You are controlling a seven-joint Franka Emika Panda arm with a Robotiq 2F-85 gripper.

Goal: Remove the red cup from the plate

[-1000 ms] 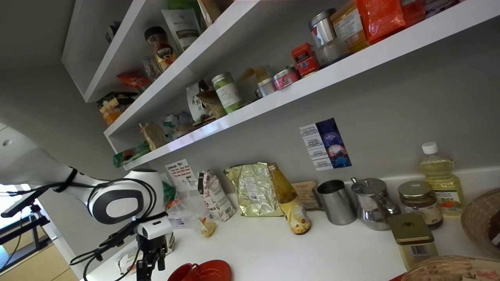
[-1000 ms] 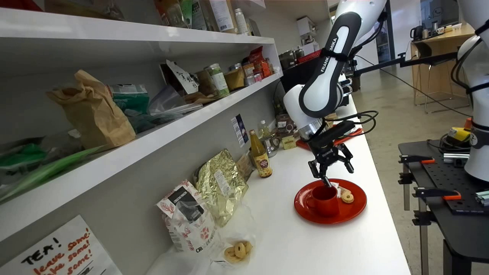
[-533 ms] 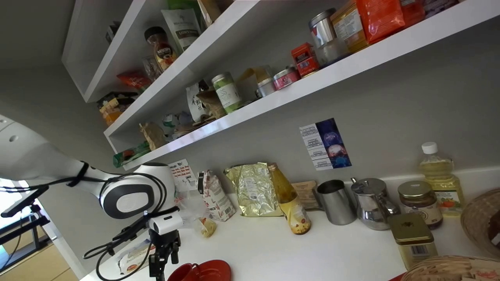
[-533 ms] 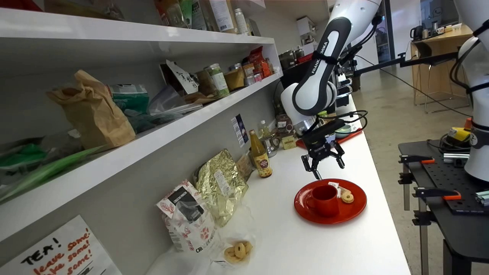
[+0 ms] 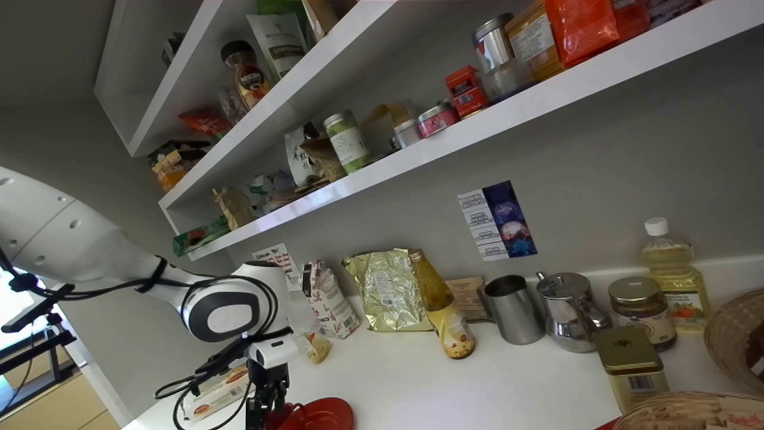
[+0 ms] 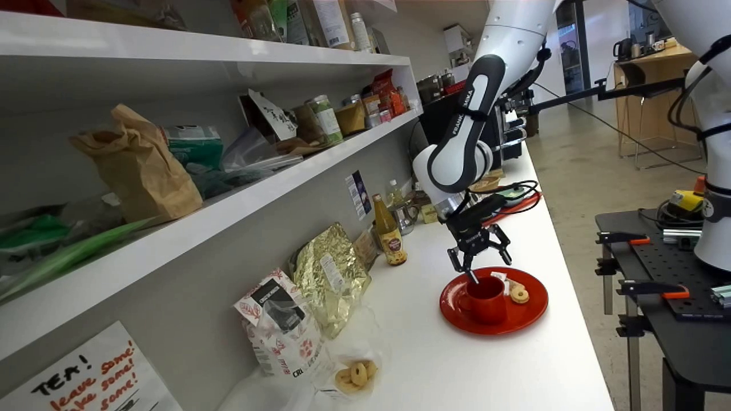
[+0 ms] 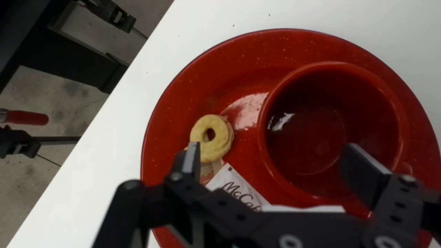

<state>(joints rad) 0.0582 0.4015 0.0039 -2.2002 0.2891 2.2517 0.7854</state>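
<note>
wrist view shows the gripper (image 7: 272, 148) released, its two fingers spread well apart. the red cup (image 7: 327, 127) stands upright on the red plate (image 7: 275, 48), at right; one finger appears over the cup, but if they touch, i cannot tell. at left lies a ring biscuit (image 7: 217, 151) beside a white packet (image 7: 237, 187). in an exterior view, a yellow bottle (image 6: 390, 237) stands farther and left.
</note>
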